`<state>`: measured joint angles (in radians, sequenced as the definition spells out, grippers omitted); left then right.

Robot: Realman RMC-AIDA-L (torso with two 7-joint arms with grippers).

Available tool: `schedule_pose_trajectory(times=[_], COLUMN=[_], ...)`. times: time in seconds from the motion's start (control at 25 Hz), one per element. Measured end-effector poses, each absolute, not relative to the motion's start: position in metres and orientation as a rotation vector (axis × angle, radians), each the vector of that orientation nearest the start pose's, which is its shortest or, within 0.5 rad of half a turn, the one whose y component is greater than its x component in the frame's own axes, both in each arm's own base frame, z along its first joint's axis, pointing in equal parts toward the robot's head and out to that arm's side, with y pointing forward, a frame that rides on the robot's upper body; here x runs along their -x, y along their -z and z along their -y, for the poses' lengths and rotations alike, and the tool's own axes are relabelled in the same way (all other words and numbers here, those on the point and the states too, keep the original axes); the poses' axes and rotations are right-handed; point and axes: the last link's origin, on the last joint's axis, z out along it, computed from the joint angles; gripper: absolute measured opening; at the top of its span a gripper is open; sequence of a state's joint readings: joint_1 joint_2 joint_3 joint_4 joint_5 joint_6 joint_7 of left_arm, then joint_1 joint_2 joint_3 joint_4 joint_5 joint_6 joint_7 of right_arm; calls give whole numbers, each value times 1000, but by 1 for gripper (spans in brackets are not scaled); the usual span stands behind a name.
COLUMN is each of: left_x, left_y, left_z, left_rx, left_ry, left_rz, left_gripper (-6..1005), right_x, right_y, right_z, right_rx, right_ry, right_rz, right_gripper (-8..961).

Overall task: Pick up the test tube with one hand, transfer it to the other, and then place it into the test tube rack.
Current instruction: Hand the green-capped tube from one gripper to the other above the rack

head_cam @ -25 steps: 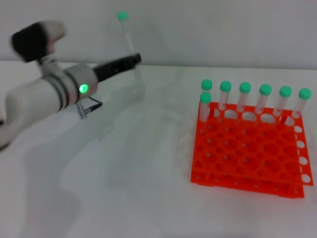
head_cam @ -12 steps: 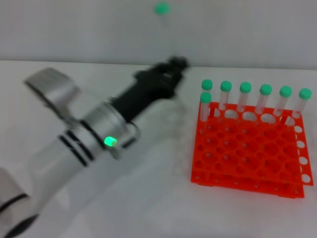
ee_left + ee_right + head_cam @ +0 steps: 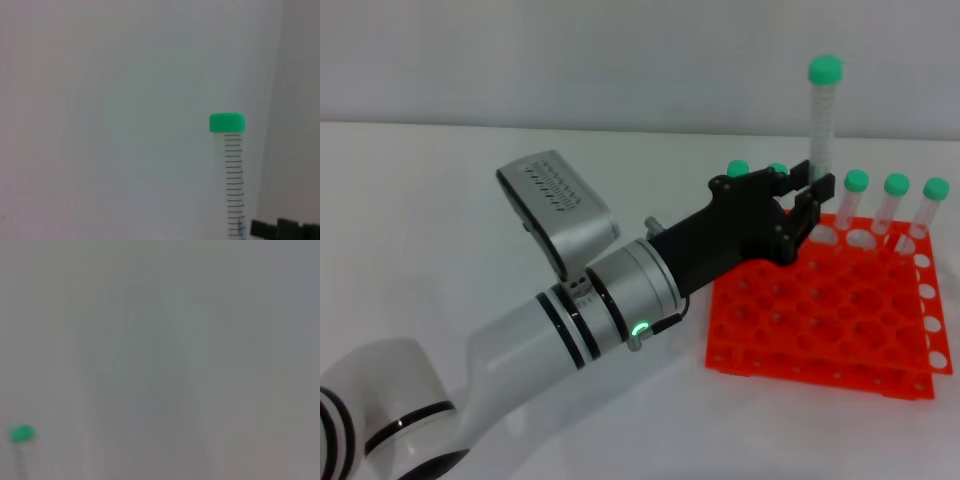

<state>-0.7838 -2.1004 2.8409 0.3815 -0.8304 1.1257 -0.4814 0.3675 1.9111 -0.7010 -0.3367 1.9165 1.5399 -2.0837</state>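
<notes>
white tabletop (image 3: 470,200) under pale wall; left gripper (image 3: 798,205) clamps the test tube (image 3: 821,120) by its lower end, upright, green cap high over the test tube rack (image 3: 820,320) back row, likely presented for handover; right gripper unseen

a white counter (image 3: 520,160) under the left tool – other green-capped tubes (image 3: 896,200) stand upright just right of it.

Rack (image 3: 840,320) glossy orange plastic; tube (image 3: 820,130) clear plastic.
</notes>
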Motion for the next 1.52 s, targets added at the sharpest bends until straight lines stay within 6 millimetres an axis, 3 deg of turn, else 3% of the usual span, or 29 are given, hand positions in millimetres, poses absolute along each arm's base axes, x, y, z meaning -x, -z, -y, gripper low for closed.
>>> schedule_pose_trajectory(times=[0.4, 0.6, 1.0, 1.52], left_x=[126, 124, 121, 117], left_y=[143, 147, 152, 154], left_z=[-337, -339, -341, -340], left_rx=[2499, 2529, 2568, 2575], left_ry=[1086, 1045, 990, 985], left_rz=[355, 328, 291, 279], left_gripper=[208, 209, 211, 213], right_x=[-277, -263, -247, -249], right_y=[-94, -90, -82, -81], right_z=[-330, -341, -346, -346], right_rx=[2291, 2366, 2504, 2485], right_ry=[-1170, -1164, -1128, -1138], right_rz=[-432, -424, -403, -428], right_gripper=[661, 654, 642, 626])
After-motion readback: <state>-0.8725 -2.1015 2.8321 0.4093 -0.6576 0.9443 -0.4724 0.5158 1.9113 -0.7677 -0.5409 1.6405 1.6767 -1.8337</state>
